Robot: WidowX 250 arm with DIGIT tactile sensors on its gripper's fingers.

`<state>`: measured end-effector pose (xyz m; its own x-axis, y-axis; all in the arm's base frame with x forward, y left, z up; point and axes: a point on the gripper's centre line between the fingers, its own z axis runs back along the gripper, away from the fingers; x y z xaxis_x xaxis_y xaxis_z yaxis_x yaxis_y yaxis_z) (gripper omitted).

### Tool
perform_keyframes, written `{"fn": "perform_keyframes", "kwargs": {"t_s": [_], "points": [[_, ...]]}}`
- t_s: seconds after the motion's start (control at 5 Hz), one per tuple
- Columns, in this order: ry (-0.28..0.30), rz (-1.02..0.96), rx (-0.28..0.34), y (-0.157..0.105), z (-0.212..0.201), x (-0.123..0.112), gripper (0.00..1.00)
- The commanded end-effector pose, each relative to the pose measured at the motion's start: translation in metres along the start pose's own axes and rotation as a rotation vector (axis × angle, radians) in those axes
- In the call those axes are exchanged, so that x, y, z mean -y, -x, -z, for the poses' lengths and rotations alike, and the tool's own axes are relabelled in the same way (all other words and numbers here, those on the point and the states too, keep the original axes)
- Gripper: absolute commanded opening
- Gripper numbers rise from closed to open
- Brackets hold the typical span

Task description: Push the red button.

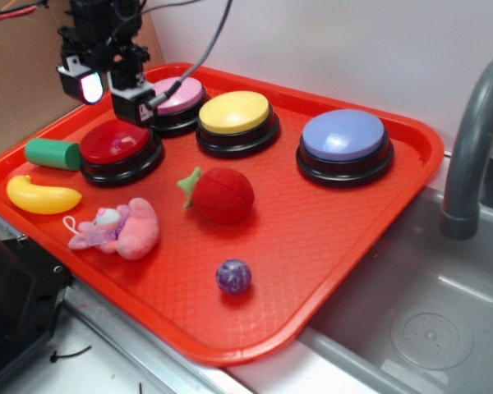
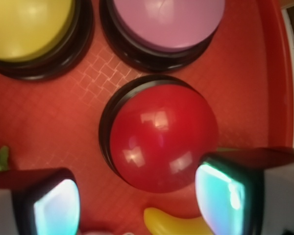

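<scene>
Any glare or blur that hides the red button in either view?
Exterior view: sharp enough, the red button only faintly shiny, with the gripper above it. Wrist view: soft close-up, small white reflections on the red button, fingertips blurred, glowing pale.

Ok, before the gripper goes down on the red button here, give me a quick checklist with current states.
1. Gripper above the red button, not the pink button: ok.
2. Button centred between the fingers in the wrist view: roughly; it sits slightly toward the right finger.
3. Fingers spread, nothing held: ok.
4. Contact with the dome: none visible; the gap cannot be judged.
5. Green cylinder and banana beside the button, clear of the dome: ok.
</scene>
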<state>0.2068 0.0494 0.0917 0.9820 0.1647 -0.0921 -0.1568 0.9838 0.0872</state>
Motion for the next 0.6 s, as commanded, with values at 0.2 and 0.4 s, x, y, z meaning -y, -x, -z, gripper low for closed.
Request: {"fn": "perform_keyframes", "kwargs": {"t_s": [0.2,0.4], "points": [[0.011,-0.005,0.084,-0.004,-0.036,-0.005,1.0],[0.008,0.002,0.095,-0.006,-0.045,-0.003,1.0]]}}
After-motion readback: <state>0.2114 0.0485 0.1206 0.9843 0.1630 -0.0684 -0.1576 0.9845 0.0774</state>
